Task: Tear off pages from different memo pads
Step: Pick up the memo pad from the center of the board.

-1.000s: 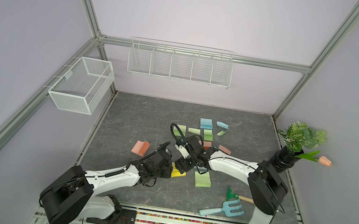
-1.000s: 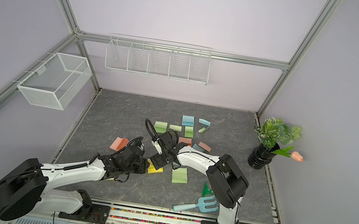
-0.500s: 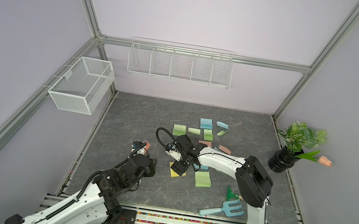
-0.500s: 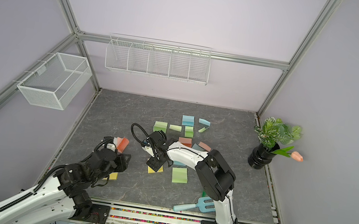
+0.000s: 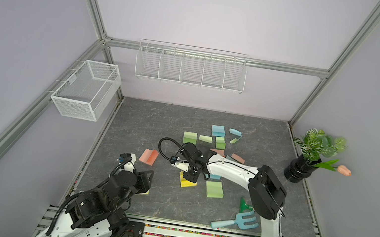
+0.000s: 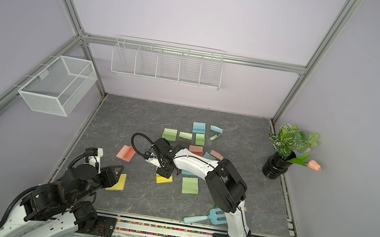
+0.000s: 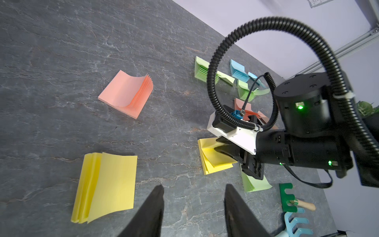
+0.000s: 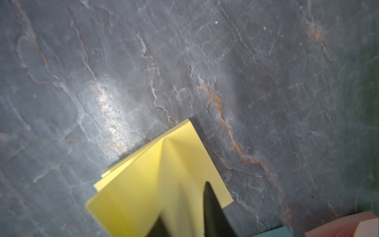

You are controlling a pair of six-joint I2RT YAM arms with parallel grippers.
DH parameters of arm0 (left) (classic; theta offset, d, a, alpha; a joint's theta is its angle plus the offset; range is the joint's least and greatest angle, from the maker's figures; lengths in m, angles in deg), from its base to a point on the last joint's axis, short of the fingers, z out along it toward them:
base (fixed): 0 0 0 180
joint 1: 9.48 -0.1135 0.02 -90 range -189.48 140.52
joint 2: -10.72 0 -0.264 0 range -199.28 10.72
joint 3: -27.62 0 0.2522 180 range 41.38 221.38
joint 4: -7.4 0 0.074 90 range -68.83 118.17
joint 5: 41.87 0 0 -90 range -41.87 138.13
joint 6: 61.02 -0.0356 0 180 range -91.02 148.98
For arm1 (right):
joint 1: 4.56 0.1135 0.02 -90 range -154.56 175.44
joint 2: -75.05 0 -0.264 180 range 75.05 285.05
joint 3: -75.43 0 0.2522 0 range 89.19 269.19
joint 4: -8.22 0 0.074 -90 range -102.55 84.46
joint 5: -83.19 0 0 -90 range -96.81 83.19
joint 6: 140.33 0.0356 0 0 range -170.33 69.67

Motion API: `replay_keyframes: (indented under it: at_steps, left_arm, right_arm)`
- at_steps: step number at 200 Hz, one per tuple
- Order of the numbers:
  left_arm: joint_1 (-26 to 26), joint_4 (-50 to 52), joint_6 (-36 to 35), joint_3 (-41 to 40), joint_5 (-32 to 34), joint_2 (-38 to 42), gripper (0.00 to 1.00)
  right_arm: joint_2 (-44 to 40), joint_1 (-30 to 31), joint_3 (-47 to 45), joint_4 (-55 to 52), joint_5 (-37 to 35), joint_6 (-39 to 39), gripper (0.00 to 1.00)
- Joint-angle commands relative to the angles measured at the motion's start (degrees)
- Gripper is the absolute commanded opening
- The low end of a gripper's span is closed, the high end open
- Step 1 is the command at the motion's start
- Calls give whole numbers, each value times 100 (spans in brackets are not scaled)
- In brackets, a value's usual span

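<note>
Right wrist view: right hand (image 8: pixel 184 200) pinched nearly shut on the top yellow page (image 8: pixel 180 158), which stood up in a sharp ridge between the two dark fingers. The rest of that yellow memo pad (image 5: pixel 188 183) lay flat on the worktop (image 5: pixel 169 207), mid-field, with the sheets beneath fanned a little at one corner. Page not yet free of the block.

Change over the last second: the left arm had been reaching into the middle, right beside the right hand at this pad. It had since drawn back to the near-left edge. Left hand (image 7: pixel 194 185) stood about half open with nothing between its fingers, just by a second yellow pad (image 7: pixel 106 184) — whether that one lay there before, under the arm, could not be told.

Meaning, as I judged it: the pinch was made, but nothing braced the pad any more. A pull risked lifting the whole block instead of peeling one sheet. The salmon pad (image 5: pixel 148 156) and green pad (image 5: pixel 214 189) lay nearby, gripped by neither hand.
</note>
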Motion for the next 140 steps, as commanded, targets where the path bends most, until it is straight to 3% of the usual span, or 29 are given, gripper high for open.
replay_keyframes:
  at_steps: [1, 58, 84, 140]
  left_arm:
    - [28, 641, 94, 618, 344, 1, 50]
    - [28, 1035, -623, 1272, 668, 54, 50]
    - [27, 779, -592, 1049, 1005, 309, 57]
    - [28, 834, -504, 1012, 1158, 465, 59]
  right_arm:
    - [170, 32, 199, -286, 268, -178, 9]
    - [180, 62, 336, -707, 612, -394, 7]
    - [97, 115, 158, -556, 605, -488, 7]
    - [-314, 171, -329, 41, 685, -561, 7]
